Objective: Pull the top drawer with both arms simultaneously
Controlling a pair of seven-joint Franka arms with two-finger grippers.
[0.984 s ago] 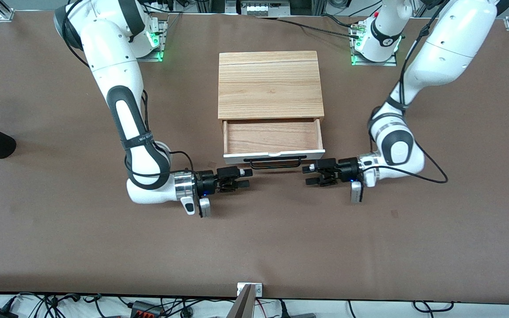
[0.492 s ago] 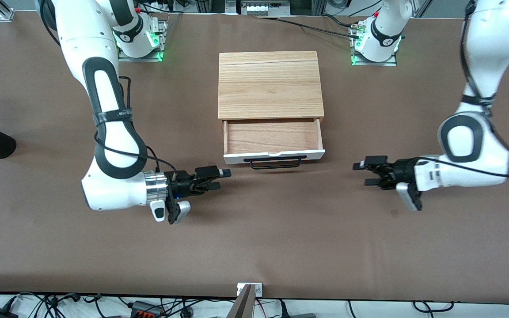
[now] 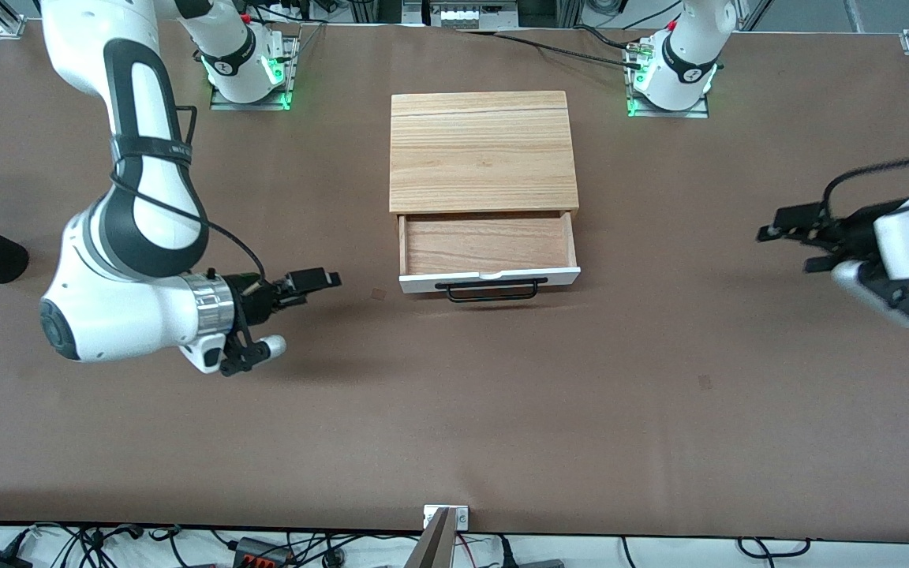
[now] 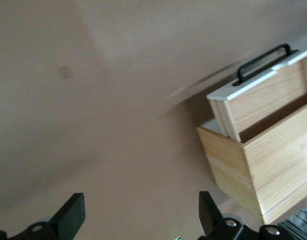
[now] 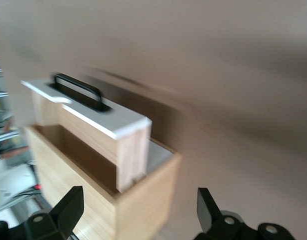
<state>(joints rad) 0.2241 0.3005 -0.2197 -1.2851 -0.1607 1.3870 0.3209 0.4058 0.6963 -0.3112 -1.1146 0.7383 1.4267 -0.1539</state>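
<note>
I've got the drawer (image 3: pixel 488 246) standing pulled out; left gripper (image 3: pixel 782 241) and right gripper (image 3: pixel 320 282) both spread wide, empty, hovering over bare table (image 3: pixel 454 410).

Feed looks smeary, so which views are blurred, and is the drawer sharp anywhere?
Front view: drawer sharp, left gripper streaked by motion. Left wrist view: table and drawer smeared. Right wrist view: drawer soft, table streaked, right gripper readable.
</note>
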